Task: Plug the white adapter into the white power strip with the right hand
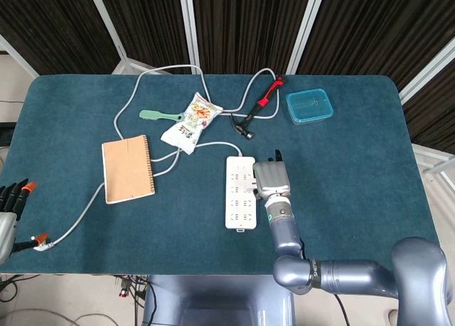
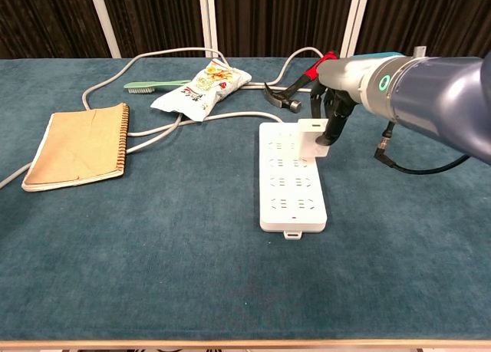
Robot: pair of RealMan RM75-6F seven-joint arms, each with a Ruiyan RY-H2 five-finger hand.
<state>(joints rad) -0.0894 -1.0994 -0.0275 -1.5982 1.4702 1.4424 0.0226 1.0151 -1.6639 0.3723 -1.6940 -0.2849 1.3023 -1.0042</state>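
Observation:
The white power strip [image 2: 292, 207] lies lengthwise in the middle of the table, also seen in the head view [image 1: 239, 202]. My right hand [image 2: 331, 116] holds the white adapter [image 2: 313, 138] from behind, above the strip's right side. Whether its prongs are in a socket cannot be told. In the head view my right hand [image 1: 270, 178] lies over the strip's right edge and hides the adapter. My left hand [image 1: 11, 207] hangs off the table's left edge, fingers apart and holding nothing.
A black and red hammer [image 2: 288, 93] lies just behind the strip. A snack bag [image 2: 202, 87], green toothbrush [image 2: 156, 84], tan notebook [image 2: 80, 147] and grey cable [image 2: 175, 124] fill the left side. A blue box [image 1: 309, 105] sits far right.

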